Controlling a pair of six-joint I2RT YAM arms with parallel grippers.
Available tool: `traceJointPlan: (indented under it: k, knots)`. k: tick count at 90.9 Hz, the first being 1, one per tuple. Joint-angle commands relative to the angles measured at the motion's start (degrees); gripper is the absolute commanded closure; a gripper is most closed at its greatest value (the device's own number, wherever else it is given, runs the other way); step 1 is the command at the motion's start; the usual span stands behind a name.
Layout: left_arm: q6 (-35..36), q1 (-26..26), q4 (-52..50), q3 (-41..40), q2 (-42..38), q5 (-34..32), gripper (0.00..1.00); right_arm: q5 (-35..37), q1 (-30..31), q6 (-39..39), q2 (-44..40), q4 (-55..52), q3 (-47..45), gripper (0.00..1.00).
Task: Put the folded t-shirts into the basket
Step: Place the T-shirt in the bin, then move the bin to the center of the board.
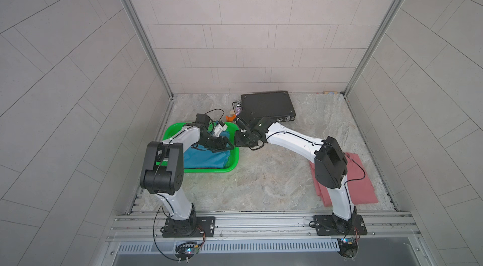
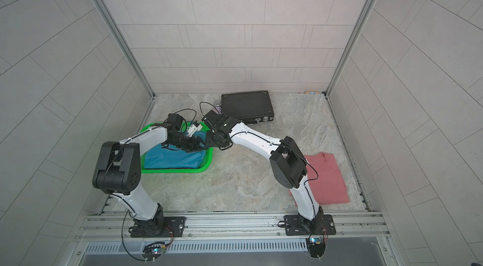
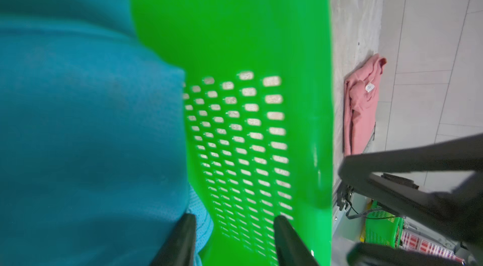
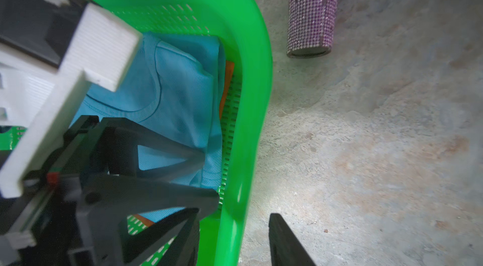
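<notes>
The green basket [image 1: 209,172] [image 2: 170,170] stands at the left of the table. The sky blue folded t-shirt [image 1: 206,159] [image 4: 183,95] lies in it, on top of the orange one [image 4: 228,74], of which only an edge shows. My left gripper [image 3: 235,228] [image 1: 226,147] is open inside the basket, between the blue tee [image 3: 78,121] and the perforated wall [image 3: 235,42]. My right gripper [image 4: 235,228] [image 1: 239,142] is open and straddles the basket's rim [image 4: 256,68], with one finger outside it. The pink t-shirt [image 1: 363,186] [image 2: 329,181] lies at the right, partly under my right arm.
A flat black briefcase [image 1: 266,106] lies at the back. A purple glitter tumbler [image 4: 312,8] lies on its side between it and the basket, next to a small orange object [image 1: 230,118]. Grey walls close the table in on three sides.
</notes>
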Motion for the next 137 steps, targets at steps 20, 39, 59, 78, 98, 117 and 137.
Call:
traceJointPlan:
  k: [20,39,59,78,98,117,137]
  knots:
    - [-1.68,6.1,-1.83,5.21,-8.77,4.99,0.29,-2.94,-0.24,0.99,0.24,2.06,-1.03,0.52]
    - [-3.33,11.97,-5.31,11.72,-16.94,-0.46,0.26,-2.86,-0.08,0.61,2.17,1.99,-0.99,0.49]
    - [-6.88,14.48,-10.49,16.5,-19.74,-32.01,0.13,-1.7,0.64,-0.64,3.93,0.8,-1.21,0.55]
    - [-7.67,17.2,-8.59,14.7,-21.15,-48.91,0.0,-2.88,1.09,-0.54,4.33,0.28,-1.85,0.7]
    - [-5.96,20.14,-8.64,12.79,-20.5,-47.48,0.0,-4.52,1.22,-2.31,-0.14,-2.46,-5.84,0.83]
    - [-6.05,20.73,-8.26,12.11,-20.04,-46.95,0.0,-6.28,0.47,-4.35,-6.51,-4.23,-15.53,0.86]
    - [-7.18,20.71,-8.51,11.94,-19.61,-45.48,0.0,-8.41,-5.88,-9.73,-17.73,-4.62,-29.15,0.88]
